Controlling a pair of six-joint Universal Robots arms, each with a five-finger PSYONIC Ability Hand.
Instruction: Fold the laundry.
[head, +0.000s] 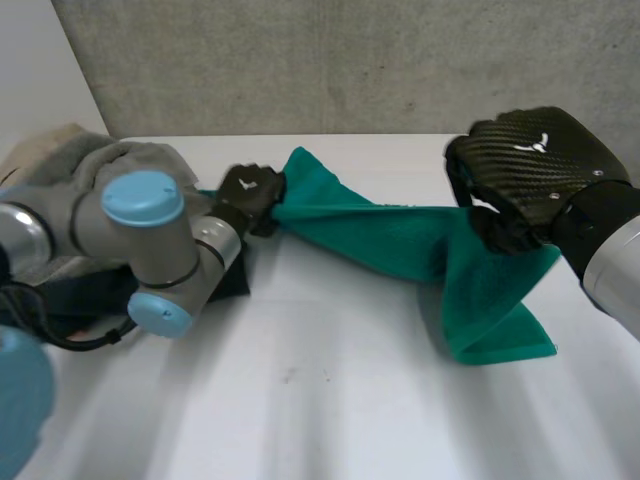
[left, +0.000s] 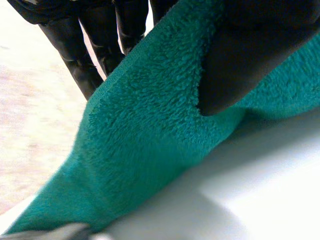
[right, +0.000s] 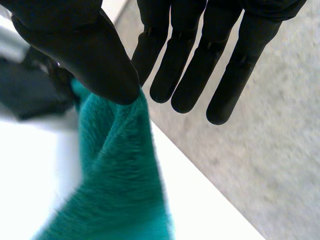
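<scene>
1. L robot hand (head: 250, 195): shut tight on one end of green towel (head: 380, 235). Thumb flat on the fluffy face, fingers (left: 80, 55) behind the hemmed edge, cloth pinched betw. them.
2. R robot hand (head: 530, 165): nipping a bunched ridge of towel betw. thumb tip and nearest finger. Other fingers (right: 235, 75) straight, slightly spread, clear of cloth.
3. Towel strung as a twisted band from L robot hand across to R robot hand, held up off desk (head: 300, 400) along that span, shadow under it.
4. Rest of towel drooping below R robot hand, folded over itself, lower end hanging free above desk beneath that palm.
5. Laundry pile (head: 110, 160), beige and grey, heaped behind L arm's elbow (head: 145, 200), near L robot hand but not touching it, well apart from R robot hand.
6. Grey wall (head: 350, 60) beyond both fingertips, past desk's far edge.
</scene>
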